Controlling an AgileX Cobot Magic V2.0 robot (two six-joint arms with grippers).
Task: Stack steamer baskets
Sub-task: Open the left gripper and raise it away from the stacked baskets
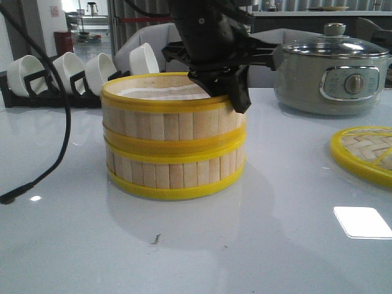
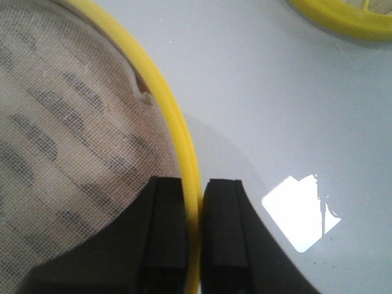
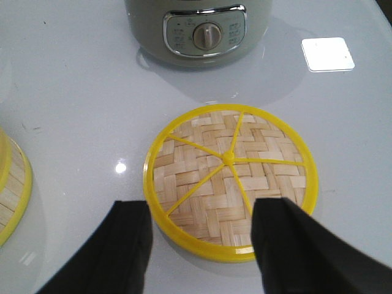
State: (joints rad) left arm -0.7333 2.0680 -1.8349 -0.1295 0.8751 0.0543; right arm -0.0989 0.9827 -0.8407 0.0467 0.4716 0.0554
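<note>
The left gripper (image 2: 194, 233) is clenching the rim of the top steamer basket (image 1: 171, 116), which is sitting on the lower steamer basket (image 1: 174, 171). The right gripper (image 3: 202, 245) is hovering released over the lid (image 3: 231, 179) near the table's (image 1: 257, 245) right edge.

My two steamer baskets stand stacked and upright on the tabletop (image 1: 257, 245): the upper basket (image 1: 171, 116) sits squarely on the lower basket (image 1: 174, 171), bamboo slats between yellow rims, white liner (image 2: 67, 135) inside.
</note>
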